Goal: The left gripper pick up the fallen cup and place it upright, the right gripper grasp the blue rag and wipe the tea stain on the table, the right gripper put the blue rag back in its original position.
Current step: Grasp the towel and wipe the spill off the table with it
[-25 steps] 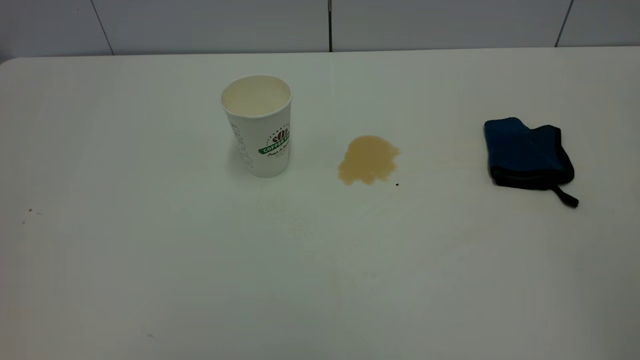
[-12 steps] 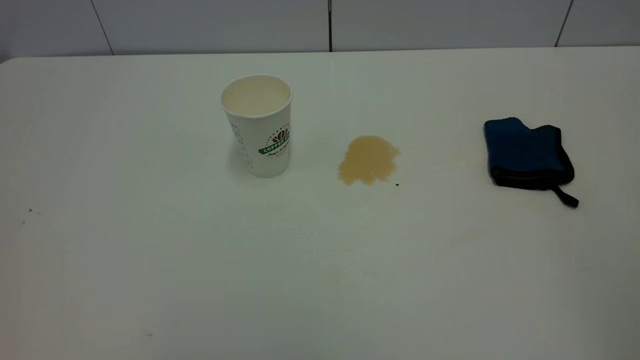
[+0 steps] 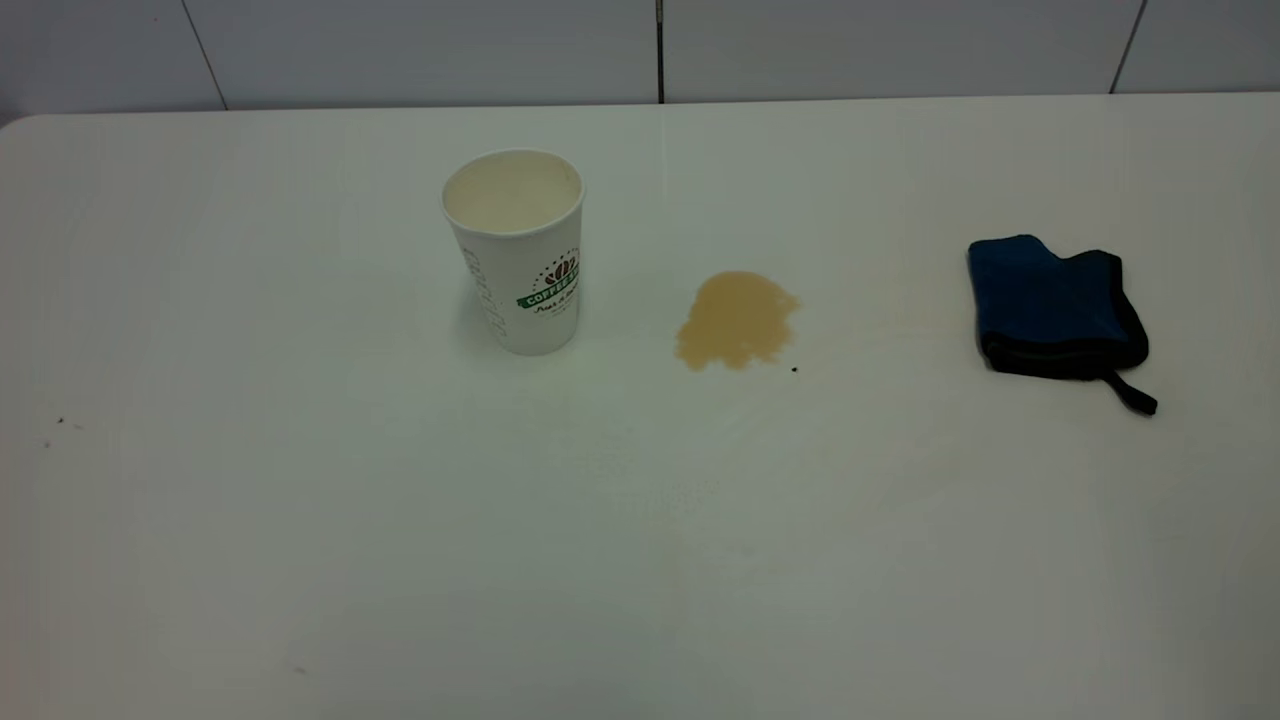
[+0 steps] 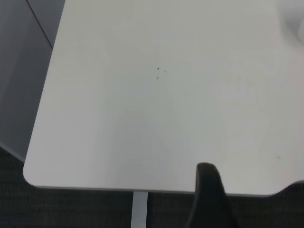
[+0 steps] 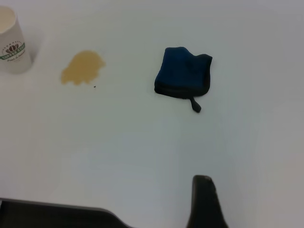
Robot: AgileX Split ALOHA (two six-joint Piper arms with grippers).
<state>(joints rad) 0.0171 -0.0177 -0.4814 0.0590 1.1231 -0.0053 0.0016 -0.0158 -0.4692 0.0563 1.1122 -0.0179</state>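
Cup [image 3: 518, 250] standing upright on the table [image 3: 300, 520], mouth up, its green coffee logo turned toward the tea stain [image 3: 737, 320]. From my station I read the stain as a tan puddle just to the right of the cup in the exterior view, near it but not touching, with a tiny black speck [image 3: 794, 369] beside its lower right edge. Farther right, well apart from the stain, the blue rag [image 3: 1052, 305] lies folded and flat on the table, its short black loop tab pointing toward the near right.

My right wrist camera gives me the same three things in a row: cup [image 5: 13, 45] at the edge of the picture, stain [image 5: 82, 67] next to it, rag [image 5: 183, 78] beyond. Of the right gripper [image 5: 205, 202] I get only one dark finger tip, held over bare table well short of the rag — I cannot tell whether the jaws are open or closed.

The left wrist camera shows the left gripper [image 4: 208, 195] the same way, a single dark finger over the table's [image 4: 118, 133] near edge by a rounded corner, far from the cup — jaw state not readable there either. Neither arm appears in the exterior view. A few small dark specks [image 4: 158, 73] mark the white surface on that side.
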